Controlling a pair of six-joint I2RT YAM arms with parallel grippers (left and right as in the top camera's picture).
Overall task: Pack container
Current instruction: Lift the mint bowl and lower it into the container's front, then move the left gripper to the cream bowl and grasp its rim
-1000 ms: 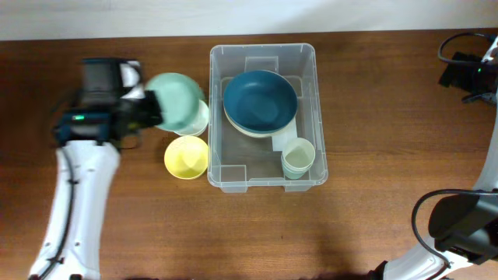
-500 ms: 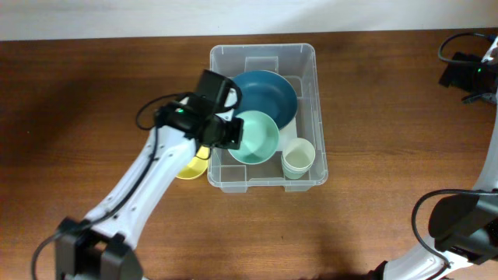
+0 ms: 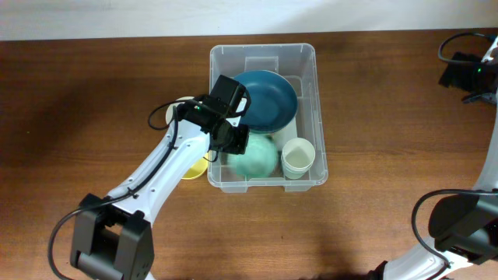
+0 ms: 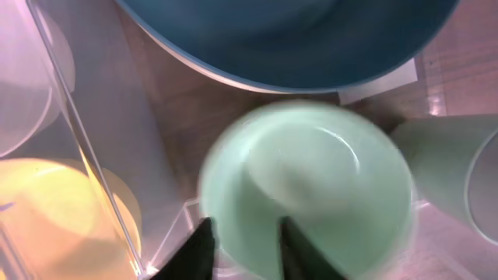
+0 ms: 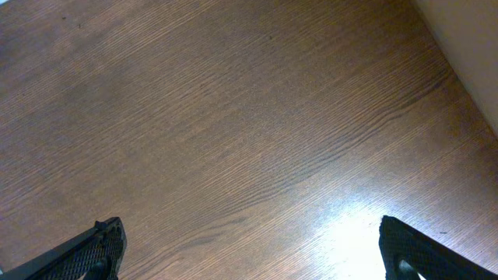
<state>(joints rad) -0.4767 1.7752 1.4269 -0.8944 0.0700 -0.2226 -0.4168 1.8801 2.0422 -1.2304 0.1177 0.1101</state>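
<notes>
**Overhead and wrist views, read left to right.** On the table [image 3: 389, 155], just outside the left wall of the container [image 3: 263, 48], stand a white bowl [image 4: 23, 85] and a yellow bowl [image 3: 194, 168], the latter partly hidden under the left arm. The left gripper [image 4: 246, 225] reaches over that wall into the container. Its fingers [image 4: 204, 241] stand apart, with a gap wider than a bowl's rim, over the near edge of a mint-green bowl [image 3: 255, 159] lying in the front half of the container (the bowl is blurred in the wrist view, so contact cannot be confirmed). Behind it sits a blue bowl [image 3: 261, 99], and in the front right corner a pale cup [image 3: 298, 158]. The container itself rests upright at mid-table. Its thin clear plastic suggests a light, somewhat flexible shell with smooth, slippery walls. Loaded with dishes it is likely heavier, and the contents are free to slide if it is tipped. The rounded rim, taken at the middle of a short wall, probably offers the best hold, since the flat walls give fingers nothing to catch. At far right, the right gripper [image 5: 249, 233] hangs over bare wood, well apart from the container, its fingers spread wide and holding nothing.
</notes>
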